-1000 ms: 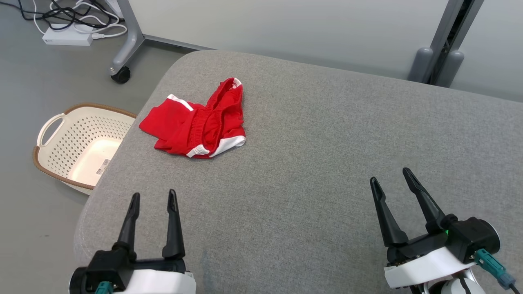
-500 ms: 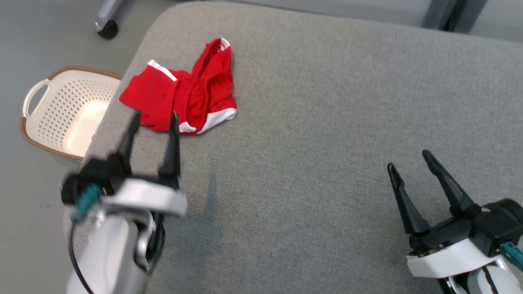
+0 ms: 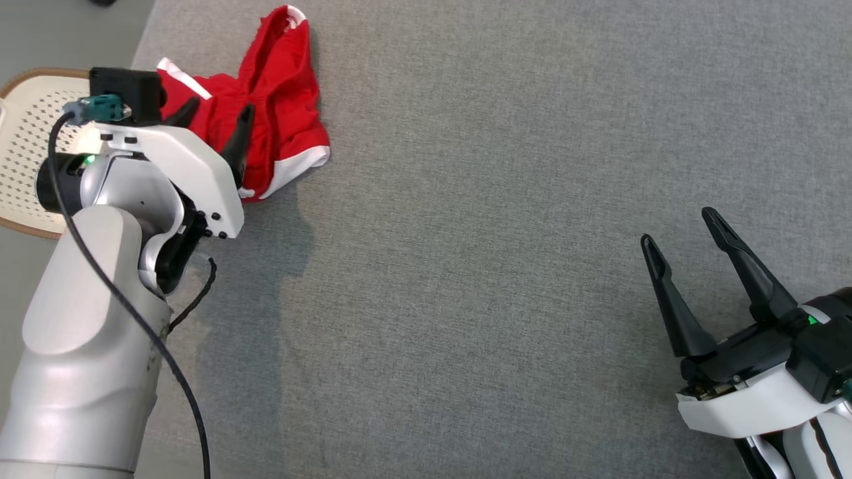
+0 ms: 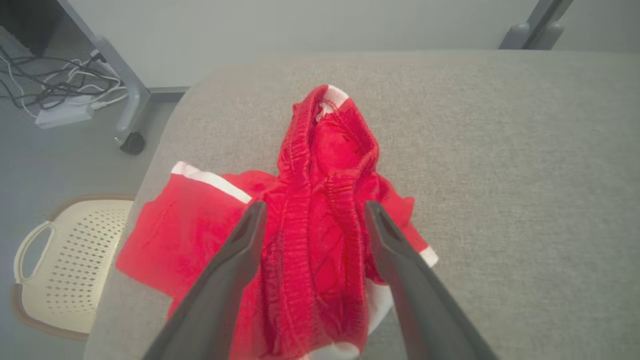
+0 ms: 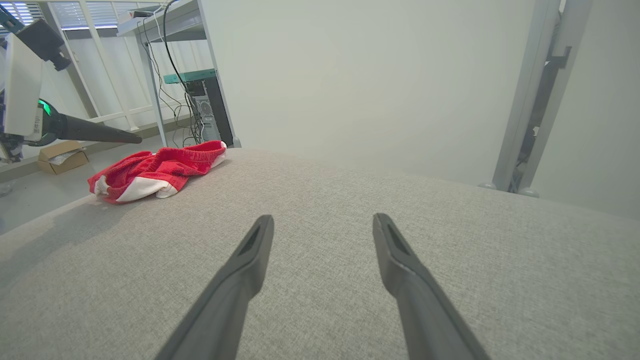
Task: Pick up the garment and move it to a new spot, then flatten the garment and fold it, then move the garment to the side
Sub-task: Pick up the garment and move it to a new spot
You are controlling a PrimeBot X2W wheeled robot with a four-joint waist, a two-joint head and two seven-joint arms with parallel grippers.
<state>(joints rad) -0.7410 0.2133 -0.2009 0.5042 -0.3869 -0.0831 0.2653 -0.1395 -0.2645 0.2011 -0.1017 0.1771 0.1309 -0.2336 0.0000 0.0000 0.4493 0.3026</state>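
The red garment (image 3: 293, 80) is seen crumpled at the far left of the grey cushioned surface (image 3: 499, 233). The left gripper (image 3: 220, 106) is held just above it, fingers spread and nothing gripped. The right gripper (image 3: 677, 226) is held well apart from it, fingers likewise spread.

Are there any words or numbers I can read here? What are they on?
Nothing here can be read clearly.
Tiny dark print on the left arm's white casing, right wrist view: too small and blurred to read.
Red garment, basket, cardboard box: no words showing.
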